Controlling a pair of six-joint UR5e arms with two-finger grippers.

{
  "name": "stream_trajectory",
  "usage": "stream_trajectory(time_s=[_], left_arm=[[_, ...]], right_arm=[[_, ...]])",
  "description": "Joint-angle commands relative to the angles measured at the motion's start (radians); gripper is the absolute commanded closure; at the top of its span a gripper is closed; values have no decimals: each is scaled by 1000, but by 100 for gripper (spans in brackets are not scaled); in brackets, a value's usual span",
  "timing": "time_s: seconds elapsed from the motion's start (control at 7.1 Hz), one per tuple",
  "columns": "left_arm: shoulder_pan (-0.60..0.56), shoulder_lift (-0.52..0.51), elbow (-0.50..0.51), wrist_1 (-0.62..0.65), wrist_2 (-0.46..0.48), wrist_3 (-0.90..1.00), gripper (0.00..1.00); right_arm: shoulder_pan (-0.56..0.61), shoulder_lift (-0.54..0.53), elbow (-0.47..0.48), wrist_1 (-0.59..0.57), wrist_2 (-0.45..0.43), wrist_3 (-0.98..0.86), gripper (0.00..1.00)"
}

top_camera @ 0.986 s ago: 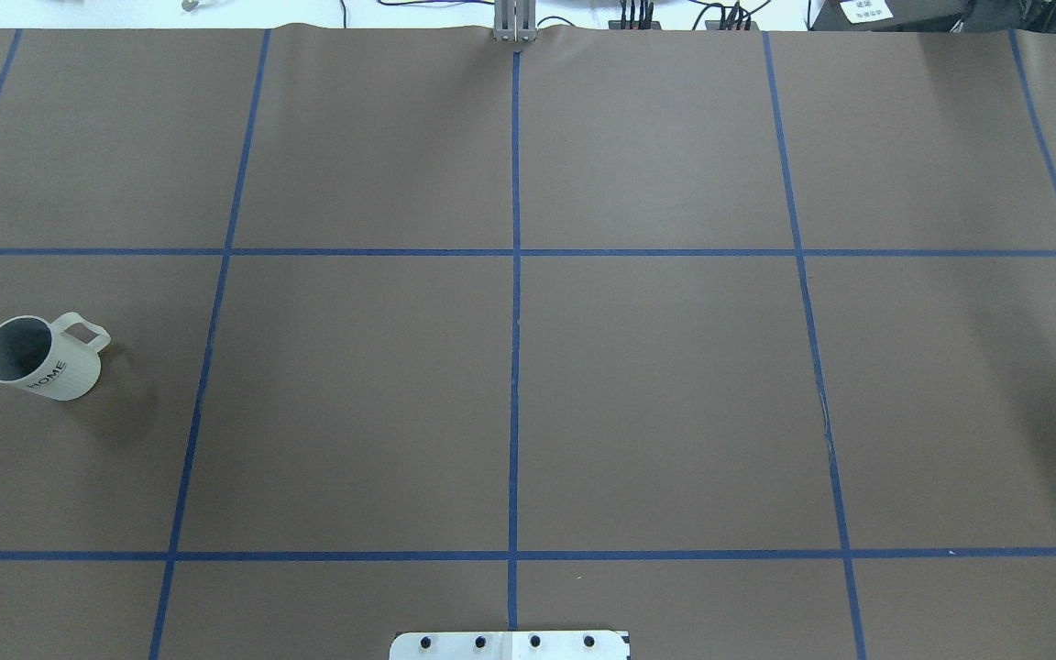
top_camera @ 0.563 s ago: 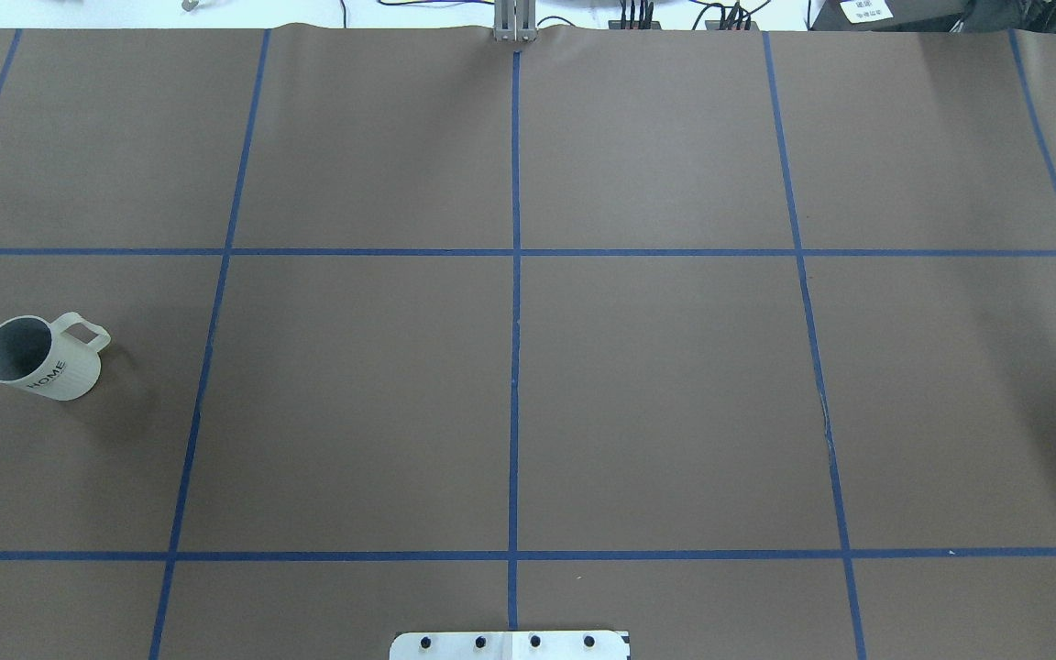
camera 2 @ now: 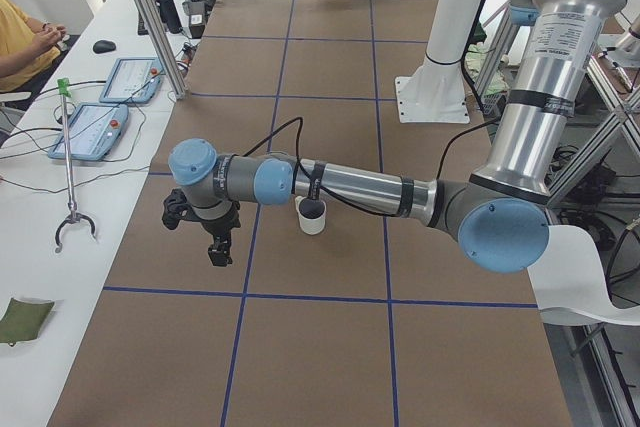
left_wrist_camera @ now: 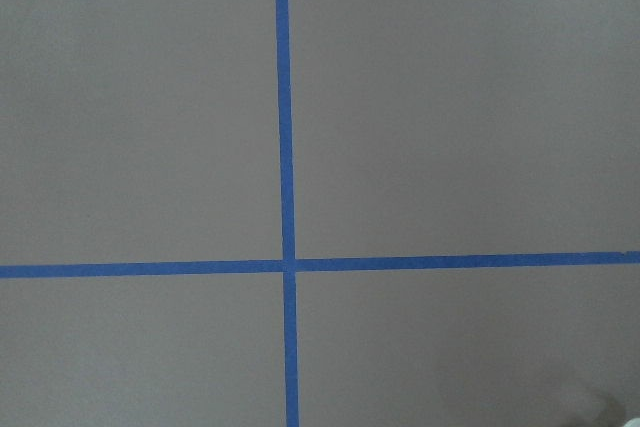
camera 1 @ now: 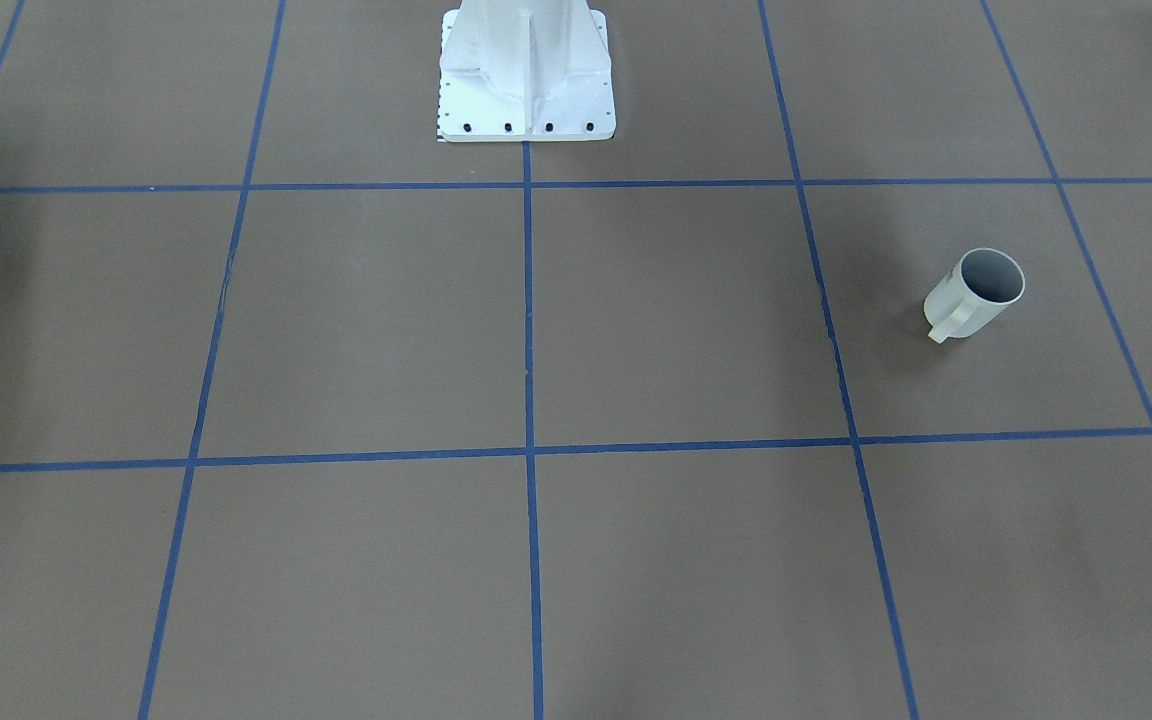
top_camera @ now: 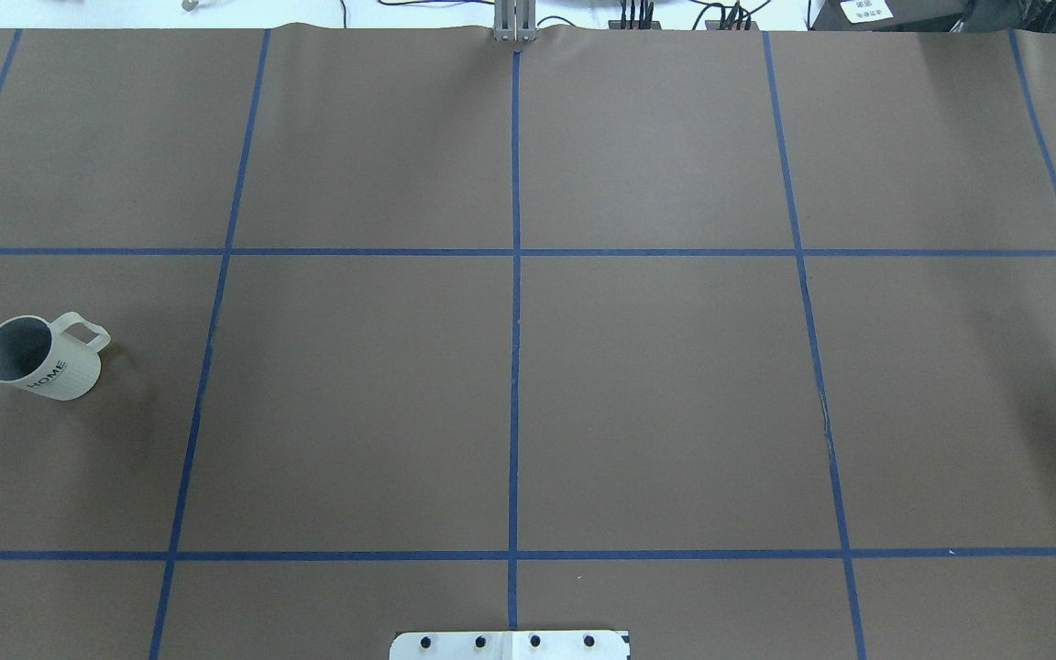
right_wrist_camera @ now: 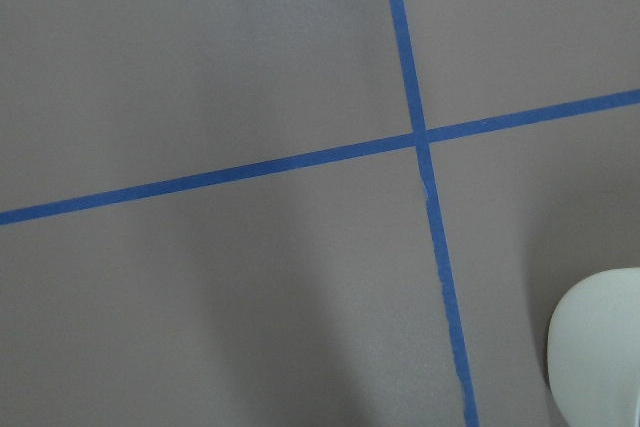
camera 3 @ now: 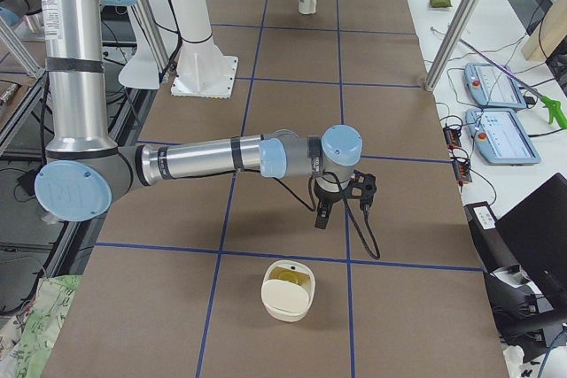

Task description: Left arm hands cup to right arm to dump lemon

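Brown taped table [top_camera: 656,385], cup [top_camera: 40,359] upright on it; left hand [camera 2: 215,245] and right hand [camera 3: 341,205], spread wide

I'm looking at a table cover [top_camera: 656,394] that's showing flat brown all over, with blue tape lines [top_camera: 514,367] running across it as a square grid. The cup [top_camera: 56,367] is coming through cream-white with a grey inside and dark HOME lettering on its side. The left arm [camera 2: 350,187] and the right arm [camera 3: 204,158] are both sporting silver tubes, grey joints and pale blue caps, and the base [camera 1: 526,70] is showing up white. A cream container [camera 3: 285,307] is showing yellow inside.
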Motion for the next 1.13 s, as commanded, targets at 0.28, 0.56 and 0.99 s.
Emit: stream_trajectory(time_s=[0.28,0.56,0.99], left_arm=[[-3,58,-96,-2,-20,2,0],[-3,75,-93,-2,-19,5,0],[5,103,-104,-11,-2,6,0]], right_arm=[[-1,-8,-2,1,7,-2,1],[-1,-7,-5,1,4,-1,1],[-2,-13,31,7,7,-1,0]])
